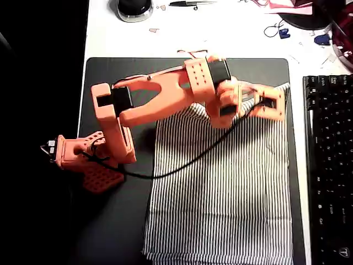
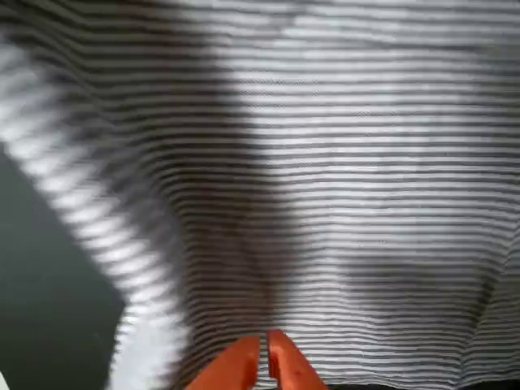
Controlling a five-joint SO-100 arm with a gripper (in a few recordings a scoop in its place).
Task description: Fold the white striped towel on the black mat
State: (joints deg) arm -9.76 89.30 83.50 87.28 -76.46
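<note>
Fold initiation, edge grasp. The white striped towel (image 1: 220,187) is shown spread over the right half of the black mat (image 1: 110,221), its far edge lifted and bunched under the arm. The gripper (image 1: 274,104) is placed at the far part of the towel. In the wrist view the jaws (image 2: 262,361) are seen nearly closed with cloth at their tips; a pinch on the hem appears likely, though blur prevents certainty. Next, the far edge would be laid flat again at the far side of the mat.
</note>
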